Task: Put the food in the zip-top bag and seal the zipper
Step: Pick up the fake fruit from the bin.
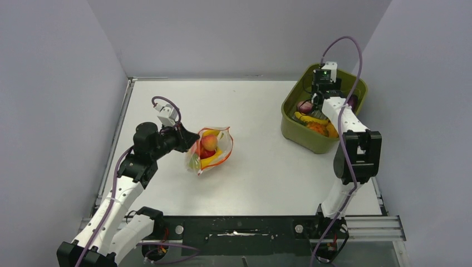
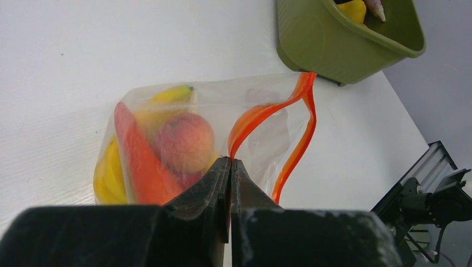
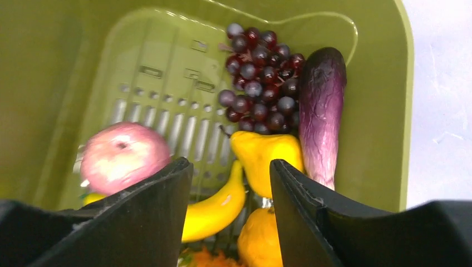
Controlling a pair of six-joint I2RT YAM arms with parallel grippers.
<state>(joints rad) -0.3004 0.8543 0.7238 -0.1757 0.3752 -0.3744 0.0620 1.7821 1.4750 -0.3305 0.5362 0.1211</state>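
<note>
The zip-top bag [image 1: 211, 149] lies left of the table's middle, its mouth gaping. Inside it are a peach [image 2: 183, 142], a yellow banana [image 2: 108, 175] and a long orange-red piece [image 2: 142, 161]. My left gripper [image 2: 230, 161] is shut on the bag's orange-red zipper [image 2: 267, 111] at the near lip and holds that edge up. My right gripper [image 3: 229, 164] hangs open inside the olive-green bin [image 3: 378, 139]. It is just above a banana [image 3: 214, 208] and an orange fruit [image 3: 257, 239] and grips nothing. A pink-red apple [image 3: 123, 157] lies to its left and an eggplant [image 3: 321, 111] to its right.
The bin [image 1: 295, 130] stands at the table's back right and also holds dark grapes [image 3: 261, 78] and a yellow pepper [image 3: 267, 158]. Grey walls close in the table on three sides. A black rail [image 1: 239, 228] runs along the near edge between the arm bases.
</note>
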